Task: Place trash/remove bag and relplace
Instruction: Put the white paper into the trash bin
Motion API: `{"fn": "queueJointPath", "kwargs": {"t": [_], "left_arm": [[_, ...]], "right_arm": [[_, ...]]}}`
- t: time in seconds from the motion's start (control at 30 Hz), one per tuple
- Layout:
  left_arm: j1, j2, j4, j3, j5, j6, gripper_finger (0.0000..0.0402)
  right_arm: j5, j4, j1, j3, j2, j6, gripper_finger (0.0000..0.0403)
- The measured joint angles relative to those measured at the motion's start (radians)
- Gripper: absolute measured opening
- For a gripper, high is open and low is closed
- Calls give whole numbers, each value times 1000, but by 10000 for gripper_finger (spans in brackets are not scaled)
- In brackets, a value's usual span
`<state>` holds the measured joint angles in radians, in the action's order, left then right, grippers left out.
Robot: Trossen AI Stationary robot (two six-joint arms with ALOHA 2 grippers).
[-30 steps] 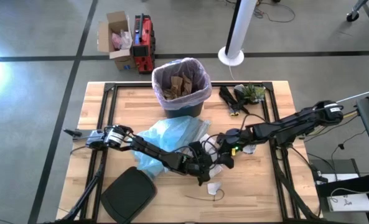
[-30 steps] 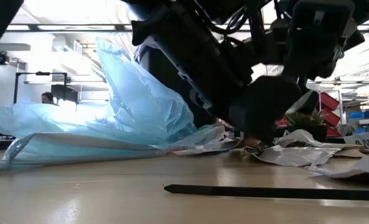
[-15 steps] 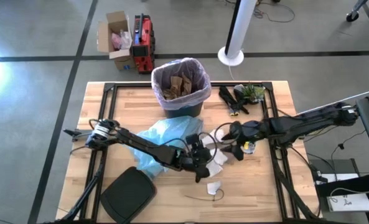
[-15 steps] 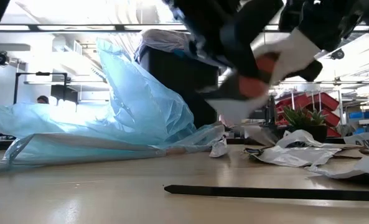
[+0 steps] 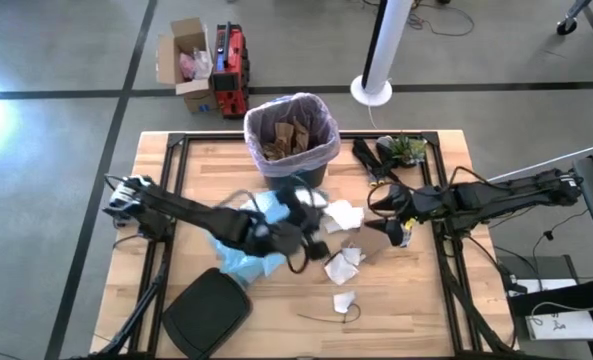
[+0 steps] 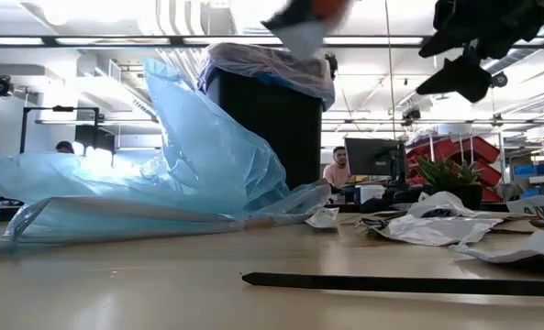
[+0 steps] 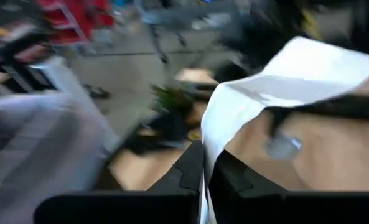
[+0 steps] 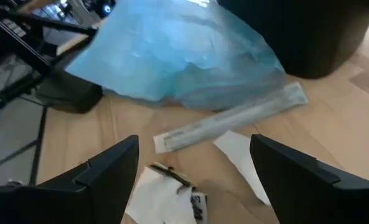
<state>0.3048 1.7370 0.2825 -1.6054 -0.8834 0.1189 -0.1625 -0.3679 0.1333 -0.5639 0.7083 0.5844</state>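
A black lid (image 5: 207, 312) lies at the surface's (image 5: 156, 200) near left corner; the light blue plastic bag (image 5: 244, 262) sprawls beside it; above that bag the left claw (image 7: 205, 163) is clenched on a white paper scrap (image 7: 277, 81), raised off the surface; behind stands the bin, lined with the pinkish bag (image 5: 291, 135) and holding brown paper (image 5: 281, 141); more white scraps (image 5: 344, 262) lie near the middle; the right claw (image 8: 193, 171) hovers over them, released, fingers spread wide.
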Motion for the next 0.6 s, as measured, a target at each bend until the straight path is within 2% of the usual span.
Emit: {"fn": "queueJointPath", "kwargs": {"t": [0.1, 0.33, 0.5, 0.6], "left_arm": [[-34, -68, 7, 2, -48, -5, 0], [-234, -175, 35, 3, 167, 97, 0], [-371, -227, 37, 3, 193, 98, 2], [-433, -239, 111, 3, 194, 96, 17]], "right_arm": [[-11, 23, 0, 1, 22, 8, 285], [-21, 136, 0, 1, 104, 9, 287], [-12, 194, 0, 1, 164, 32, 298], [-8, 195, 1, 1, 195, 47, 306]]}}
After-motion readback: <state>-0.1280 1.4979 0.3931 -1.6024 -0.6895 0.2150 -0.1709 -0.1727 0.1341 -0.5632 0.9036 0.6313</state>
